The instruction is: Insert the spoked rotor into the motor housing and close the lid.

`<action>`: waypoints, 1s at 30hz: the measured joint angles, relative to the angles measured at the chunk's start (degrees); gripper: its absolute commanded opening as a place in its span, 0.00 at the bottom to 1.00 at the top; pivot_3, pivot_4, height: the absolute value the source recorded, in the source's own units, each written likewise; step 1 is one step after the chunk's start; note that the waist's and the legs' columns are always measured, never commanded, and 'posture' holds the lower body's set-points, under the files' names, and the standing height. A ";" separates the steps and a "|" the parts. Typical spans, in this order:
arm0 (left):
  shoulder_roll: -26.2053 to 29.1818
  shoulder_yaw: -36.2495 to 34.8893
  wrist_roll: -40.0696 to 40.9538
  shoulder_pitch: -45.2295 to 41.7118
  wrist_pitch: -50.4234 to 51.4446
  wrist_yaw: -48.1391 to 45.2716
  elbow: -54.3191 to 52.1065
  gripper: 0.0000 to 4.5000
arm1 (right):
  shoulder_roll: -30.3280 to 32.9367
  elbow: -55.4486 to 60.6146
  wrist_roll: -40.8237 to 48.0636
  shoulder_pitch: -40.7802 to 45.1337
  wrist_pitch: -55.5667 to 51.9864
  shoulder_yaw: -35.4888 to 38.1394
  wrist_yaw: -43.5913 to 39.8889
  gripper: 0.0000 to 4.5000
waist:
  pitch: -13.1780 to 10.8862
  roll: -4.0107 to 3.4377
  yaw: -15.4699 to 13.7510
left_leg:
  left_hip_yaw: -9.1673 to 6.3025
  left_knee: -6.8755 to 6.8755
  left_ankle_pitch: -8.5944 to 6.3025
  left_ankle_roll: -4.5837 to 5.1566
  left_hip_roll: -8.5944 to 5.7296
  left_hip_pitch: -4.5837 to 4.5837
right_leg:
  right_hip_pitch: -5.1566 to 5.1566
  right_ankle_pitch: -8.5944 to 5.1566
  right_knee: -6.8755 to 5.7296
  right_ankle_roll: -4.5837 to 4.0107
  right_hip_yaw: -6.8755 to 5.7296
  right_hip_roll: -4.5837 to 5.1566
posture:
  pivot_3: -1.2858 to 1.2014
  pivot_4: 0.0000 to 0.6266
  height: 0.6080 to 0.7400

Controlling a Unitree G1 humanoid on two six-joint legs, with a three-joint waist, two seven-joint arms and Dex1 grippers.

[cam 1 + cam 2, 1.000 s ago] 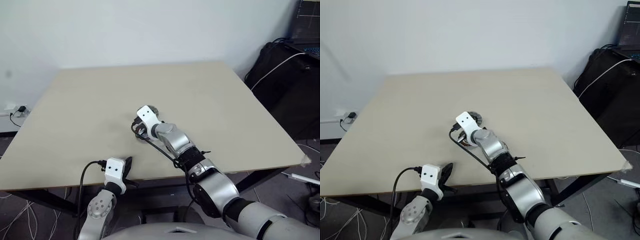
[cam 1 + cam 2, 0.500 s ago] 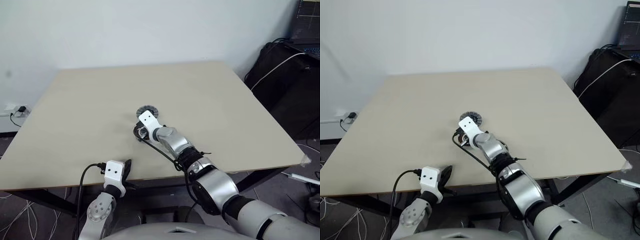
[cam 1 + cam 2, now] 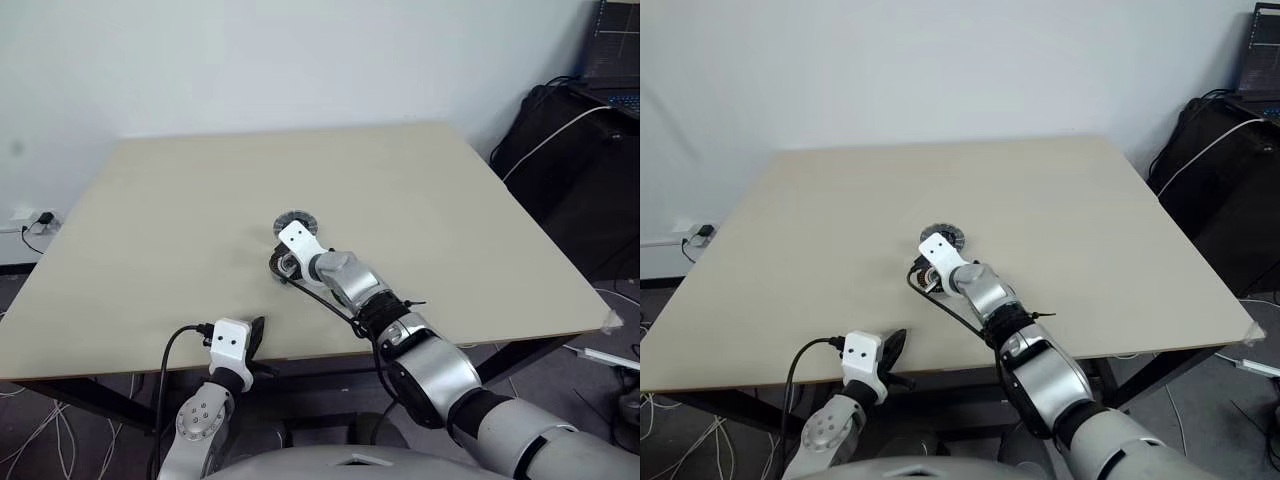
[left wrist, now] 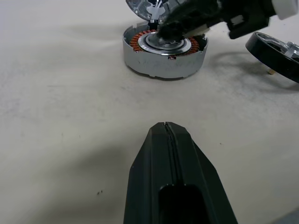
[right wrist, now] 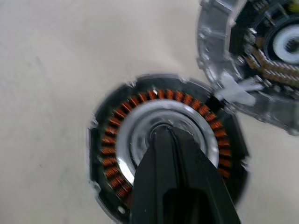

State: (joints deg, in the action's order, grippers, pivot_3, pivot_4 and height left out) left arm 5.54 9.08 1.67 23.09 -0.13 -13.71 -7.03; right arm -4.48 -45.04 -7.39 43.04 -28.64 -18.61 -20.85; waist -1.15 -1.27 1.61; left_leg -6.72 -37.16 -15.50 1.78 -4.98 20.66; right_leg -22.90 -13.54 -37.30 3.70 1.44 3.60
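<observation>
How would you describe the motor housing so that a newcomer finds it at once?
Look at the middle of the beige table, where the shut right gripper touches a low round disc. That is the motor housing. Only it has an orange-copper winding ring around a silvery centre; the lid beside it has none.

The desk (image 3: 180, 230) is plain pale beige. The housing (image 5: 163, 144) has a ring of orange-copper windings around a silvery centre, inside a dark rim. The lid (image 5: 261, 60) is silver-grey with a dark, copper-flecked inner face. The rotor (image 4: 275, 53) has a black rim. Both grippers' fingers (image 4: 170, 186) are black.
</observation>
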 measured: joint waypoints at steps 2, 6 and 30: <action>-0.01 0.03 0.00 -0.23 0.14 -0.03 0.00 0.00 | 0.32 2.03 -0.29 -1.10 -1.00 -0.07 -0.47 0.00 | 0.01 -0.01 0.02 | 0.00 0.01 0.00 0.00 0.00 0.00 | -0.01 -0.01 0.00 -0.01 0.00 0.00 | 0.52 0.00 1.00; -0.03 0.29 0.00 -0.78 0.49 -0.05 0.00 0.00 | 0.40 4.24 -0.51 -1.89 -2.10 -0.20 -1.06 0.00 | 0.01 -0.02 0.07 | 0.00 0.01 0.00 0.00 0.01 0.00 | -0.03 -0.01 -0.03 -0.02 0.00 -0.01 | 0.52 0.00 1.00; 0.00 0.49 -0.01 -0.46 0.83 0.00 0.00 0.00 | -2.57 8.87 -0.36 -5.22 -1.22 0.41 2.28 0.00 | 0.01 -0.01 -0.08 | -0.01 0.00 0.01 -0.02 0.00 0.00 | -0.02 -0.01 -0.04 -0.02 0.00 0.00 | 0.52 0.00 1.00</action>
State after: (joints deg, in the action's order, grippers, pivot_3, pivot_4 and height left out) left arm 5.54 9.57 1.66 22.63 0.70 -13.71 -7.04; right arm -7.04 -36.17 -7.75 37.83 -29.86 -18.20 -18.56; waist -1.14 -1.27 1.53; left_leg -6.73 -37.16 -15.50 1.76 -4.97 20.66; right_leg -22.93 -13.56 -37.34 3.68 1.43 3.59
